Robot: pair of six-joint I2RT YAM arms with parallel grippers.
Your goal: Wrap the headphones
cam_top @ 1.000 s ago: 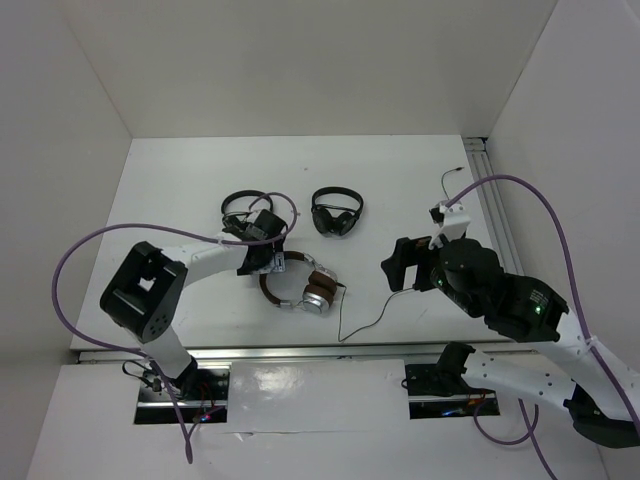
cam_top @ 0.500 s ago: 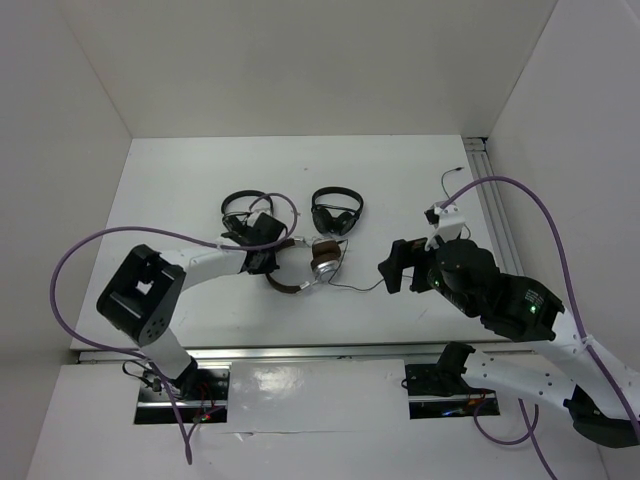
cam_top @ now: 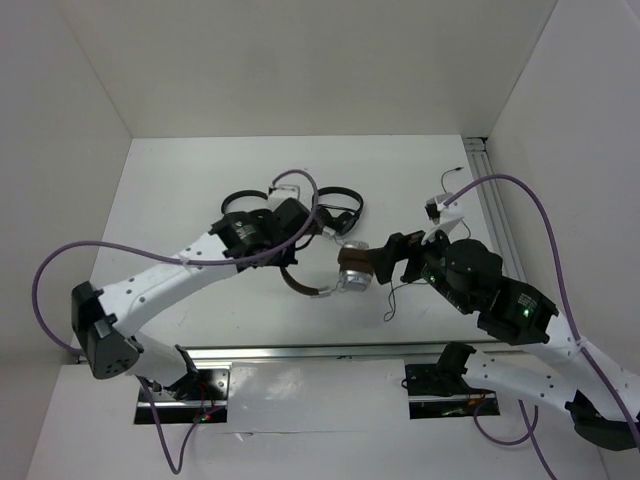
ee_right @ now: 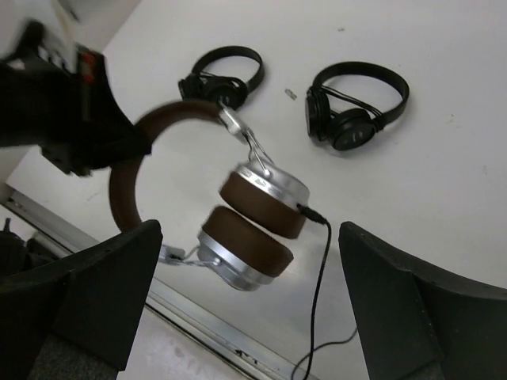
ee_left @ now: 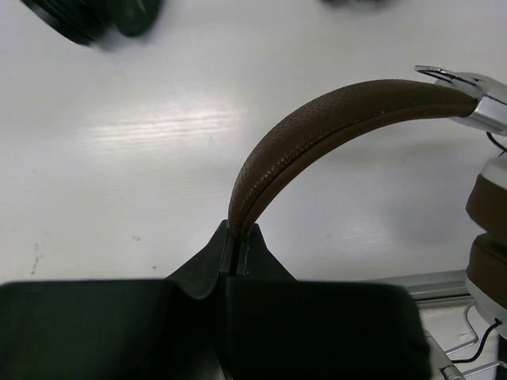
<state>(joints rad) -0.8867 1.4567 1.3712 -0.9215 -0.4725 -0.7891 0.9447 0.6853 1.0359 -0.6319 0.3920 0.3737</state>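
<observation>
The headphones (cam_top: pixel 345 275) hang above the table, brown headband curving down to two silver earcups with brown pads. My left gripper (cam_top: pixel 291 264) is shut on the headband (ee_left: pixel 317 127), which sticks up from between its black tips (ee_left: pixel 236 237). The earcups (ee_right: pixel 257 214) dangle in front of my right gripper (ee_right: pixel 253 301), whose jaws stand wide open on either side with nothing between them. The thin black cable (ee_right: pixel 321 269) leaves the upper earcup and trails down to the table (cam_top: pixel 392 300). The right gripper (cam_top: pixel 385 262) sits just right of the earcups.
Two smaller all-black headphones lie on the white table behind, one at the left (cam_top: pixel 240 205) (ee_right: pixel 226 75) and one at the right (cam_top: pixel 345 205) (ee_right: pixel 356 103). A metal rail (cam_top: pixel 300 350) runs along the near table edge. White walls enclose the table on three sides.
My left gripper has shut on the headband, lifted the headphones off the table and carried them right toward the right gripper. The cable now trails below them.
</observation>
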